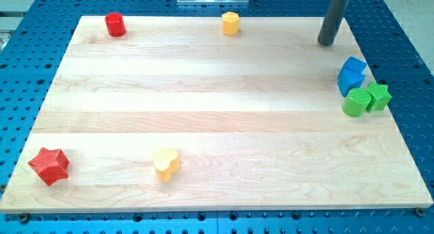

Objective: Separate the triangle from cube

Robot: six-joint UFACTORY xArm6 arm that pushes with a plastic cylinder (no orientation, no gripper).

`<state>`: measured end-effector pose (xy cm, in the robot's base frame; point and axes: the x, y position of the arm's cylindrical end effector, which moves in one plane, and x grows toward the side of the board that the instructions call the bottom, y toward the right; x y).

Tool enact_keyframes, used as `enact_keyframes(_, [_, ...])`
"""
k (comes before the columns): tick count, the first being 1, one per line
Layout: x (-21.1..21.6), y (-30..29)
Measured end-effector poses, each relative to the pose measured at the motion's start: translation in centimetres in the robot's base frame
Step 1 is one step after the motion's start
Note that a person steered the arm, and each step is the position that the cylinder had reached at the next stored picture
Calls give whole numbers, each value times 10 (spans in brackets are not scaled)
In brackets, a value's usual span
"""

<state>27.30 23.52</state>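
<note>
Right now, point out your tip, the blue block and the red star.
My tip (327,43): camera view, rod's very end.
Blue block (351,75): camera view, top face.
Red star (49,165): camera view, top face.

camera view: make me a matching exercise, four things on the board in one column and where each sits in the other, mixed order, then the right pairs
Things:
1. red star block
2. yellow heart block
3. red cylinder block
4. my tip

Places:
A. view's top left, near the board's far edge
B. view's bottom left corner
C. view's top right, above the blue block
D. near the view's bottom edge, right of the red star

Pairs: 1-B, 2-D, 3-A, 4-C
</note>
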Motion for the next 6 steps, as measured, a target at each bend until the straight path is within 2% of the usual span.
enact_keyframes(1, [-22,11])
enact_keyframes(3, [30,110])
enact_keyframes(4, [95,93])
enact_keyframes(5, [134,55])
enact_keyframes(6, [141,-12])
